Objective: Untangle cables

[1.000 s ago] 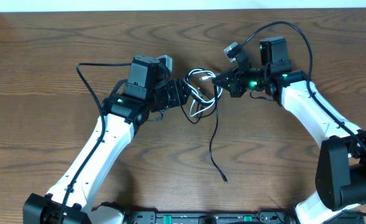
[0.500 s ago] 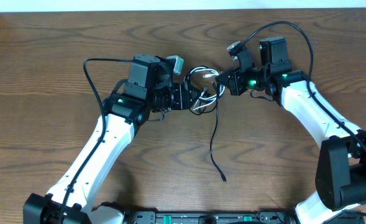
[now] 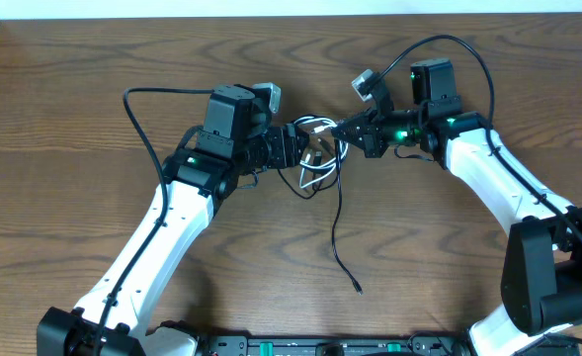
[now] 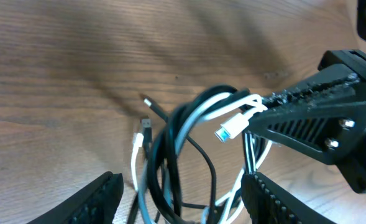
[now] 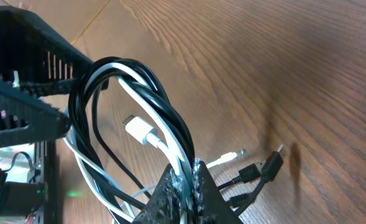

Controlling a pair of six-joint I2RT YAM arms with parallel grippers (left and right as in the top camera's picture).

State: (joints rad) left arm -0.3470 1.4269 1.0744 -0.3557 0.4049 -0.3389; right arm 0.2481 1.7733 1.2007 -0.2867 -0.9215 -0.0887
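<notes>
The table [image 3: 63,109] fills the overhead view. Its far edge runs along the top of the frame, and there is wide bare wood at the left and at lower centre. My two arms meet at upper centre.

My right claw [image 3: 346,127] is pinched together on the cables [image 3: 320,156], gripping the twisted loop where black and white strands run side by side. In the right wrist view the bundle rises out of my closed fingertips. My left claw [image 3: 302,150] stands apart and clamps nothing; its fingers [image 4: 102,199] sit either side of the hanging loops, low in the left wrist view.

The black cord [image 3: 337,222] drops from the knot to a loose end at lower centre. The white cord [image 4: 201,109] coils inside the knot, with its white plug [image 4: 231,128] just beside my right fingertips.

To do this well, I judge I should close the left claw on one colour only, low on the loop. Then I should draw toward the left of the frame while the right claw holds firm. Taking both strands would only tighten the twist. The open room lies left and down; the top edge is near, so I would not pull upward.
</notes>
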